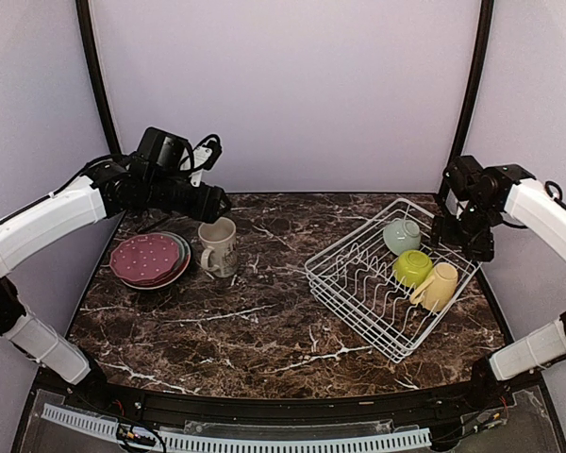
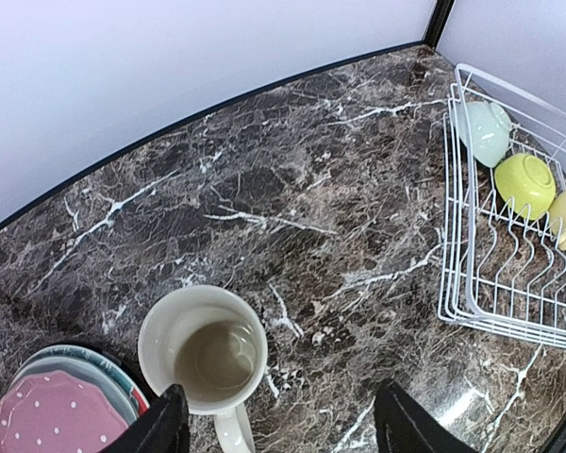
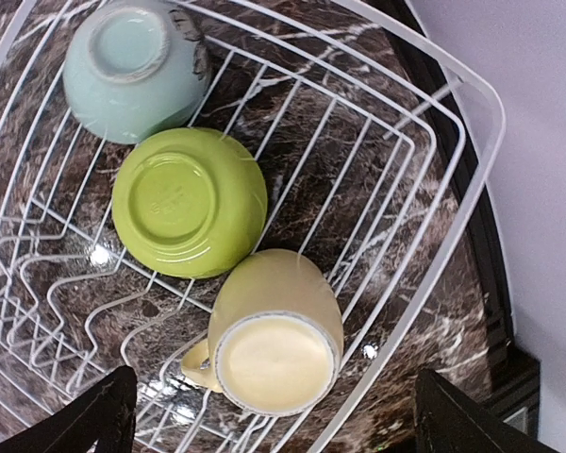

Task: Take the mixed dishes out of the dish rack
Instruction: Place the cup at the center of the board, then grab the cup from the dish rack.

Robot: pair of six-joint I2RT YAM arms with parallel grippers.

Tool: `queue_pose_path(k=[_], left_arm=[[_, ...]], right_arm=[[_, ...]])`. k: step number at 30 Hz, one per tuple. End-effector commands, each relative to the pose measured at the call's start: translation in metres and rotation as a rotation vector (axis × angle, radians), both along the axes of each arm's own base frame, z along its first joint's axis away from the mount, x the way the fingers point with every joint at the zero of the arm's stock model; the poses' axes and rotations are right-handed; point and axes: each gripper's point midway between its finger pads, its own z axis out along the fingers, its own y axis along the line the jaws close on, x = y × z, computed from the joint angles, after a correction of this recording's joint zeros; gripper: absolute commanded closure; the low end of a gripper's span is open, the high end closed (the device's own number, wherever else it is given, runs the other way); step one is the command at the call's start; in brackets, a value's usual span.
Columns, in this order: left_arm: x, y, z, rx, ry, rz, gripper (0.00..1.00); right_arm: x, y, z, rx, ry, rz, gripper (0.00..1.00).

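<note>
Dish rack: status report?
Left tool open above cream mug on table. Right tool open over yellow mug. Dish rack holds yellow mug, green bowl, mint bowl. Nothing blocking.

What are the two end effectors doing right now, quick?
Left end effector: open, holding nothing, over the cream mug.
Right end effector: open, empty, above the yellow mug in the dish rack.

No readable text, label or number anywhere
</note>
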Motion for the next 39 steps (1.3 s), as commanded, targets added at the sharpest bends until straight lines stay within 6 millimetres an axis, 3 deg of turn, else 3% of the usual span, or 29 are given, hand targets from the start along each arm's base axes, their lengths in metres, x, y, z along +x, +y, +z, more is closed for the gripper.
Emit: queue_pose_path(k=[1, 10, 26, 36, 39], left_arm=[[-0.004, -0.01, 0.008, -0.053, -0.033, -0.046, 0.33], [-0.005, -0.011, 0.007, -0.056, -0.028, -0.052, 0.33], [-0.006, -0.009, 0.012, -0.063, -0.042, -0.049, 0.31], [-0.007, -0.01, 0.013, -0.069, -0.038, -0.051, 0.12], [-0.007, -0.009, 0.013, -0.07, -0.041, -0.05, 0.11]], right_arm=[[-0.021, 0.001, -0.012, 0.117, 0.04, -0.241, 0.01], [-0.017, -0.003, -0.015, 0.166, 0.024, -0.55, 0.01], [-0.018, 0.004, -0.053, 0.185, 0.114, -0.699, 0.05], [-0.016, 0.004, -0.071, 0.225, 0.109, -0.753, 0.08], [-0.014, 0.003, -0.076, 0.22, 0.112, -0.761, 0.08]])
